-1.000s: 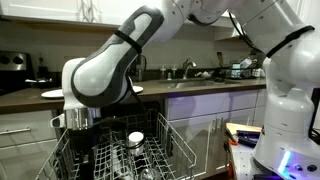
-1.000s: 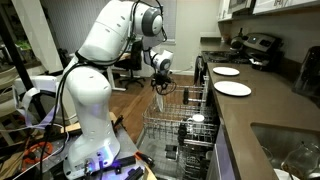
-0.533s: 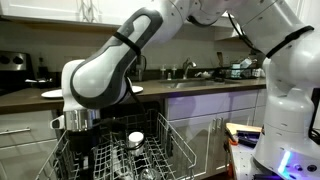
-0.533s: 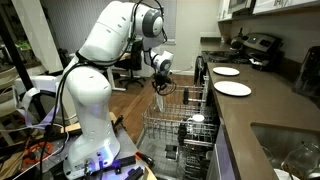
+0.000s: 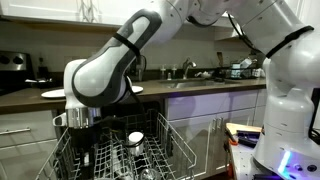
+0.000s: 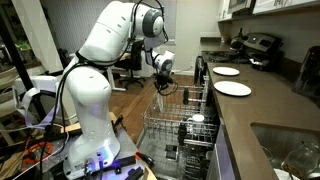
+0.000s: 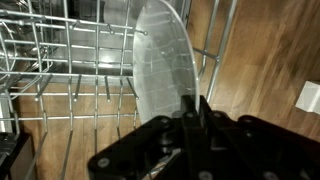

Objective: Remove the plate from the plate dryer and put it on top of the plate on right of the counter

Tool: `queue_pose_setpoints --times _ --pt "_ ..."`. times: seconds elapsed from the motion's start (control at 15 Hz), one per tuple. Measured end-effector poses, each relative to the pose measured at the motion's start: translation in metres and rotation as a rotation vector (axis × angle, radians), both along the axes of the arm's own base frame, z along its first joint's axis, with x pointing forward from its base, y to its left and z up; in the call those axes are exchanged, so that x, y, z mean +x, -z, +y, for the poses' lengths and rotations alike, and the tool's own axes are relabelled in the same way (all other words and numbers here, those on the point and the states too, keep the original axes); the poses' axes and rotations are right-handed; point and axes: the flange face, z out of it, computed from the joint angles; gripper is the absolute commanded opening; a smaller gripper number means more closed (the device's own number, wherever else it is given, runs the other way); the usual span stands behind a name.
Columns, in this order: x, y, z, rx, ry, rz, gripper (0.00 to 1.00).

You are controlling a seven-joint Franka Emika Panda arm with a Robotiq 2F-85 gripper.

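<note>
Since the pale grey-white round dinner plate [image 7: 160, 60] stood on edge among the tines of the silver-grey wire plate dryer [image 6: 178, 128], with the claw [image 7: 196, 108] seemingly clenched on its rim, the lift would best go straight up until the rim cleared the wires, tilting flat only afterwards. Target was the smaller white round plate [image 6: 226, 71] on the long dark brown counter [image 6: 250, 112]: lower centred, release gently. No brand, label or writing was legible.

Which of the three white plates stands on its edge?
The pale grey-white round plate in the silver wire rack, its rim in the black gripper. The farther white plate and nearer white plate lie flat on the dark brown counter.
</note>
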Motion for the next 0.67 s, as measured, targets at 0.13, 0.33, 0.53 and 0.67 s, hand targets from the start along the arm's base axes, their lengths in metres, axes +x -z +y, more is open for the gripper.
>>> queue_pose_setpoints --times 0.13,0.33,0.53,0.67 --pt "0.0003 -0.0001 -0.0005 0.001 0.0 0.0 0.02" --pt "0.0014 -0.0007 -0.0022 0.006 -0.005 -0.002 0.02" --pt "0.0027 -0.0015 -0.0045 0.011 -0.016 -0.006 0.02" --pt "0.0027 -0.0027 -0.0052 0.011 -0.018 -0.007 0.02"
